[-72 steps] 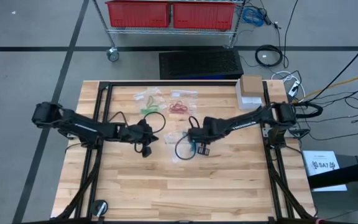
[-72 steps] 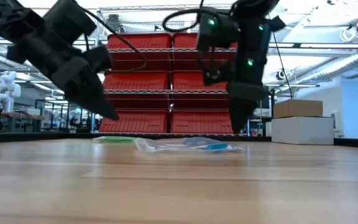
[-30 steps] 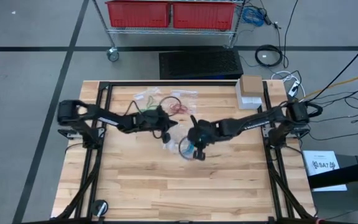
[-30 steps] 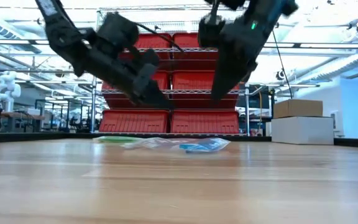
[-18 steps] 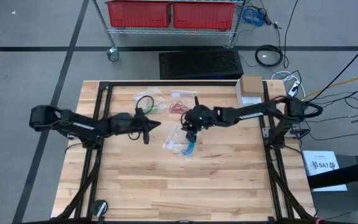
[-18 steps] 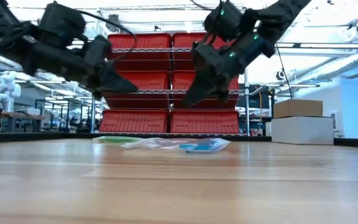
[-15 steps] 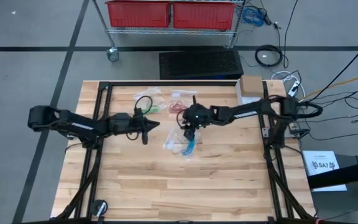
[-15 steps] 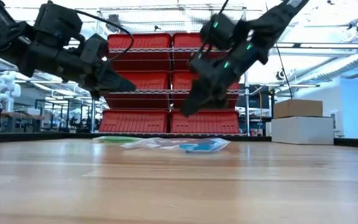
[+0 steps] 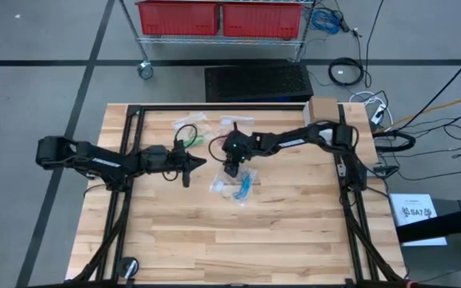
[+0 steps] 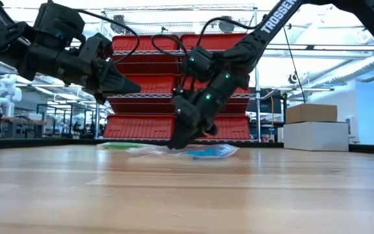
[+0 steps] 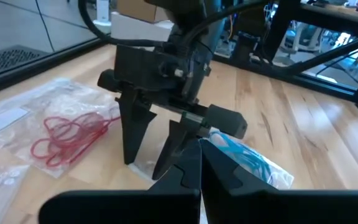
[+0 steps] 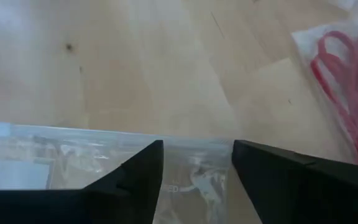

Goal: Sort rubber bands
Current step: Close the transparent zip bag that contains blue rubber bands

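Observation:
A clear bag with blue rubber bands (image 9: 242, 188) (image 11: 247, 158) lies flat mid-table. My right gripper (image 9: 230, 171) (image 10: 176, 144) is open and slants down low over that bag's far-left end; the right wrist view shows its fingers astride the bag's sealed edge (image 12: 185, 144). Red rubber bands (image 11: 64, 134) (image 12: 347, 68) lie in a second clear bag just beyond. Green bands (image 9: 190, 142) lie in a bag farther left. My left gripper (image 9: 201, 162) (image 10: 135, 86) (image 11: 199, 155) is shut, empty, hovering to the left of the right gripper and pointing at it. My right gripper's fingertips stand low at the blue bands' bag near its sealed edge (image 12: 185, 144), slanting down from the table's right side. I cannot tell whether they touch the bag. The bag lies flat on the table.
A cardboard box on a white box (image 9: 324, 114) (image 10: 313, 127) stands at the far right corner. Black frame rails (image 9: 130, 144) run along the table's left and right sides. Bare wood (image 9: 230, 240) spreads across the near half.
My right gripper has swung toward the far edge, then left, come down to the blue bands' bag and opened. My left gripper has drawn back toward the table's left edge and then kept still, shut.

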Available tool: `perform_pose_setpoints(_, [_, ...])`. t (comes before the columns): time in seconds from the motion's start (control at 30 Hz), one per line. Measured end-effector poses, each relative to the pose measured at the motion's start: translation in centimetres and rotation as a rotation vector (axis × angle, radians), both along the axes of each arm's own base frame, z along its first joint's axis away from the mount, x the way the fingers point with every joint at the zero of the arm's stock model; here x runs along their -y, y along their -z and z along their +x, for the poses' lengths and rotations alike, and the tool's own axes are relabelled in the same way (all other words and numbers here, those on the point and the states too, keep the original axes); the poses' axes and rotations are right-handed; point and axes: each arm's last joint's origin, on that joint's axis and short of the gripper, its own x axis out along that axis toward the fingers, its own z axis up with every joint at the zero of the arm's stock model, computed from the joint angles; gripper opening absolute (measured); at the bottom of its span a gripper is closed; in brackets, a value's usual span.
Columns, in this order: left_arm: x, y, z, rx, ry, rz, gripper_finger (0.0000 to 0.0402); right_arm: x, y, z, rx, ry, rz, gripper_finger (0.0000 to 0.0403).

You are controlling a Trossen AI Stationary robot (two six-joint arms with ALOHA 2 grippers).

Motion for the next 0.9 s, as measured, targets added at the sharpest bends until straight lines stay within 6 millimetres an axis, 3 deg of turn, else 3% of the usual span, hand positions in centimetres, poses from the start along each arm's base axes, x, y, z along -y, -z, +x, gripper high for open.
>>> perform_pose_setpoints(0.2, [0.0, 0.0, 0.0, 0.000, 0.000, 0.001, 0.0001, -0.3, 0.9, 0.2, -0.025, -0.028, 0.041, 0.0165])
perform_pose_setpoints(0.43, [0.0, -0.1, 0.0, 0.009, 0.000, 0.002, 0.0004, -1.7, 0.1, 0.2, -0.022, -0.111, 0.049, 0.0020])
perform_pose_setpoints(0.53, [0.0, -0.2, 0.0, 0.017, 0.000, 0.003, 0.0004, -2.3, -0.6, -0.1, -0.025, -0.137, 0.066, 0.0010])
perform_pose_setpoints(0.9, [0.0, -0.5, 0.1, 0.046, 0.000, 0.008, 0.0005, -4.6, -8.5, -2.7, -0.024, -0.140, -0.101, 0.0000])
